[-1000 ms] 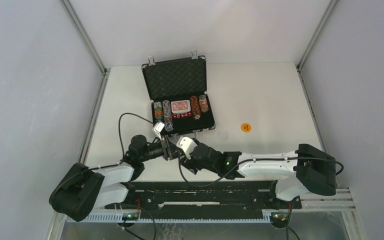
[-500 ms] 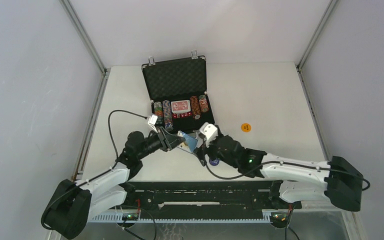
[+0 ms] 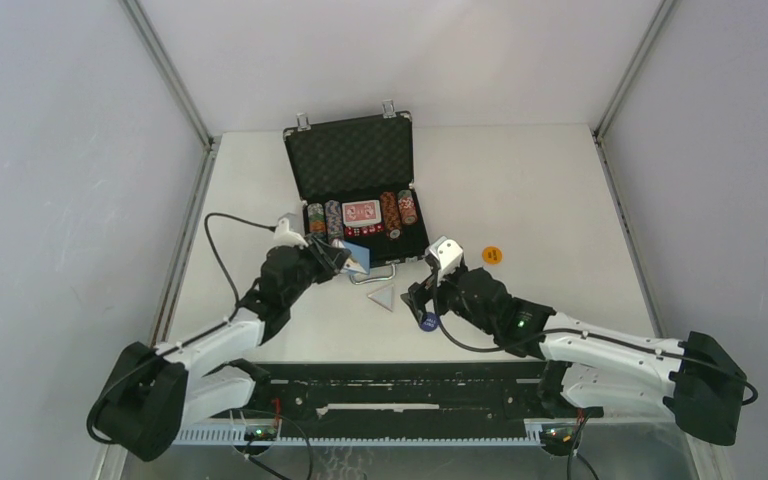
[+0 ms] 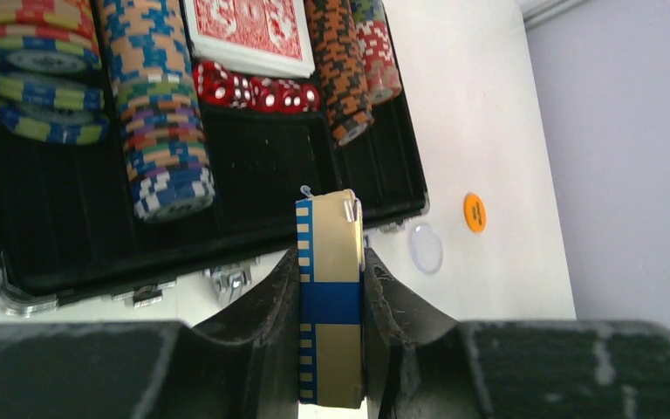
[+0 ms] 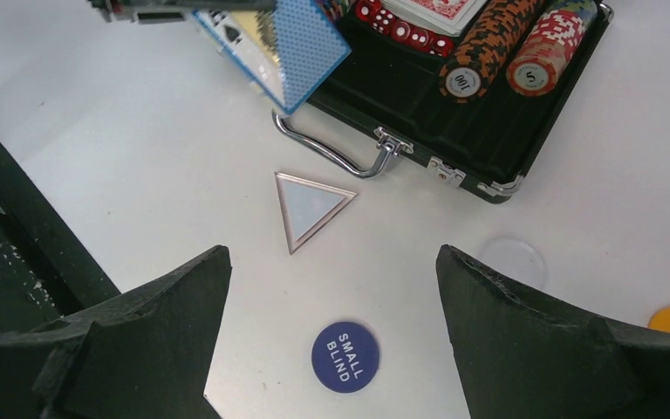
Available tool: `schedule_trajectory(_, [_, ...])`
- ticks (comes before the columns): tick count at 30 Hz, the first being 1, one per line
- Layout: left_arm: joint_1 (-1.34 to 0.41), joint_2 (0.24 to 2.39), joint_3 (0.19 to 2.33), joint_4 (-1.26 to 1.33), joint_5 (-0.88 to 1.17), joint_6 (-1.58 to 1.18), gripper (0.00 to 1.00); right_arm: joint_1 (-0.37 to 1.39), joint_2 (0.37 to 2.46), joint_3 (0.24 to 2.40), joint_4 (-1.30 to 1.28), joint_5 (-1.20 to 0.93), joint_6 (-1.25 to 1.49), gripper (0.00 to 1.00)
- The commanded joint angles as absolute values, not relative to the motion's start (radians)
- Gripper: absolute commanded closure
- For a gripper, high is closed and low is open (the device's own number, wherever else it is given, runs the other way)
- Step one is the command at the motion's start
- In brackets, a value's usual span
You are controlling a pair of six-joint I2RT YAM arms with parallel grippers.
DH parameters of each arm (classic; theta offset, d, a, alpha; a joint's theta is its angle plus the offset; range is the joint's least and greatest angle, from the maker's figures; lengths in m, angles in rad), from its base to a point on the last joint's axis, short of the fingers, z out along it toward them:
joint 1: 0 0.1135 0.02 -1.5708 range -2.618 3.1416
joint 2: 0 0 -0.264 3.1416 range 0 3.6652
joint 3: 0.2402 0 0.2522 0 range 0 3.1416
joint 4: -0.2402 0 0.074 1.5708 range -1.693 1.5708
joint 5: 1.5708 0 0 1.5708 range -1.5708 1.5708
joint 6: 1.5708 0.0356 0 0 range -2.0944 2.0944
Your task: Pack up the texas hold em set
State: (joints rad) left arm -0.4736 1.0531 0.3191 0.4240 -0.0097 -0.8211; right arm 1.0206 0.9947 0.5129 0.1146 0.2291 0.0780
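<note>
One blue deck (image 4: 330, 231) in left gripper (image 4: 331, 271)

I see a black case (image 3: 352, 158) with silver edges, stripy chips (image 4: 160, 109), red dice (image 4: 253, 90) with white dots, a blue deck (image 5: 301, 44), an orange disc (image 3: 492, 254).

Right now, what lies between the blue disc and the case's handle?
A clear, silver-rimmed triangle lies flat between the blue disc and the handle, touching neither; the right wrist view shows it.
</note>
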Motion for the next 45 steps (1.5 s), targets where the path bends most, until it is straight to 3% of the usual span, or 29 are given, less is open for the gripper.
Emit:
schedule_trajectory(1, [-0.476,1.135,0.452,0.521,-0.078,-0.846,1.00,1.019,1.004,0.516,0.140,0.218,0.116,0.05])
schedule_trajectory(10, [-0.473,1.277,0.542,0.531,-0.171,-0.869,1.00,1.043,1.027,0.501,0.125,0.240,0.135,0.06])
schedule_trajectory(20, [-0.468,1.465,0.612,0.615,-0.089,-0.899,1.00,1.036,1.040,0.491,0.126,0.257,0.130,0.06])
schedule_trajectory(45, [-0.469,1.673,0.671,0.695,-0.005,-0.897,0.97,1.035,1.067,0.492,0.125,0.273,0.135,0.06])
